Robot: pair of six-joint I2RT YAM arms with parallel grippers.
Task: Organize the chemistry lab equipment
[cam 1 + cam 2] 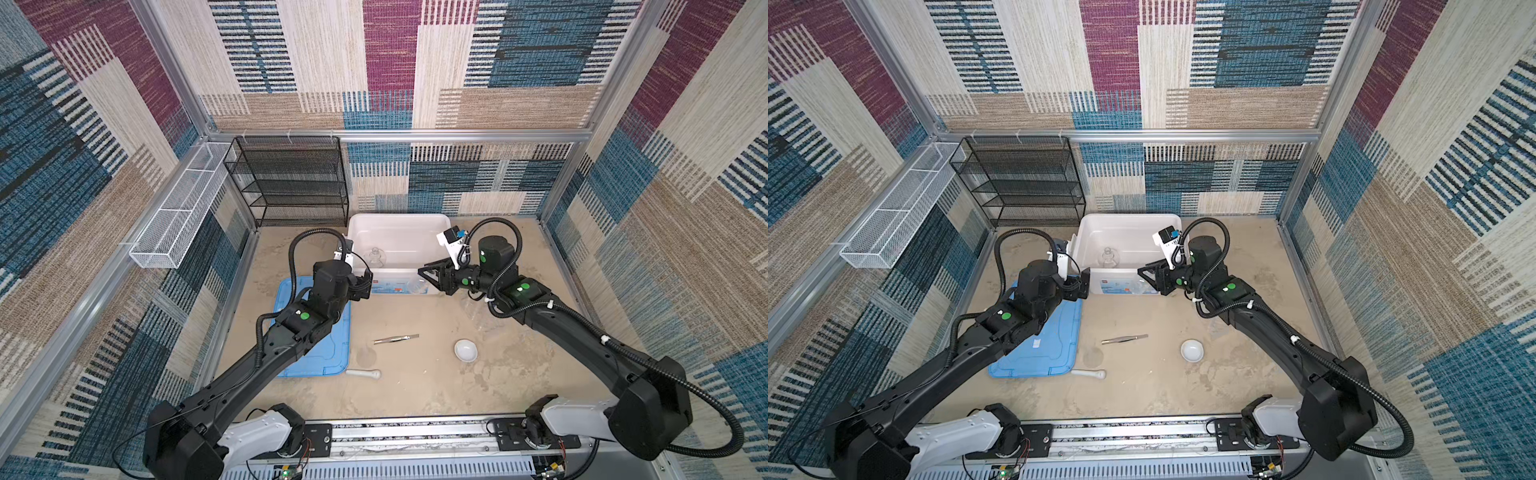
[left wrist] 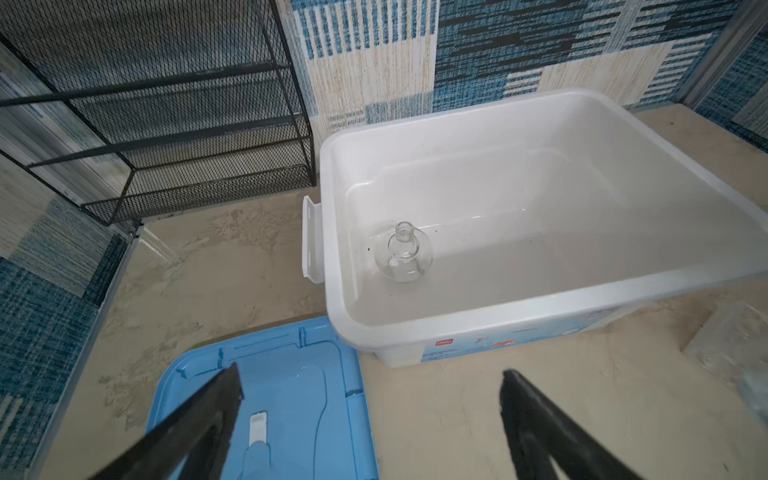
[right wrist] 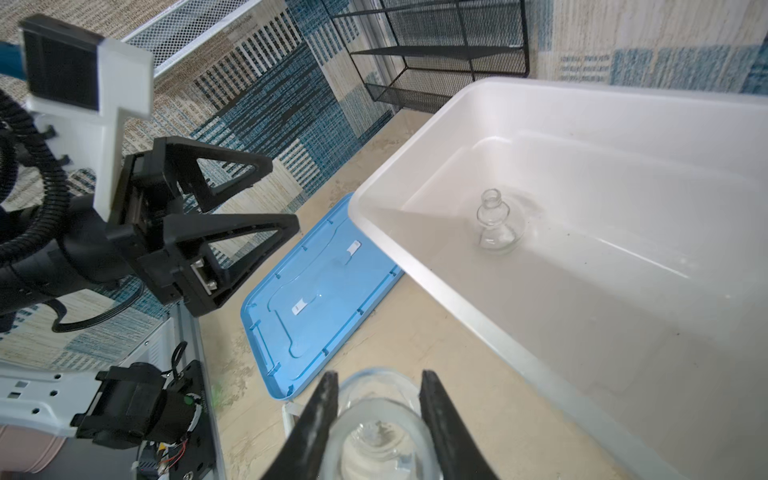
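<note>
My right gripper [image 3: 378, 380] is shut on a clear glass flask [image 3: 376, 432], held just outside the front wall of the white bin [image 1: 399, 219]; in both top views this gripper [image 1: 422, 274] [image 1: 1140, 272] points left. A second glass flask [image 1: 375, 256] [image 2: 402, 257] [image 3: 496, 226] stands upright inside the bin near its front left corner. Open and holding nothing, my left gripper [image 2: 372, 374] [image 1: 366, 282] hovers by the bin's front left corner. On the sandy table lie metal tweezers [image 1: 395, 338], a small white bowl [image 1: 466, 350] and a white pestle [image 1: 363, 373].
The blue lid [image 1: 328, 353] [image 2: 291, 395] lies flat on the table under my left arm. A black wire rack [image 1: 291, 183] stands against the back wall left of the bin. On the left wall hangs a white mesh basket [image 1: 178, 208].
</note>
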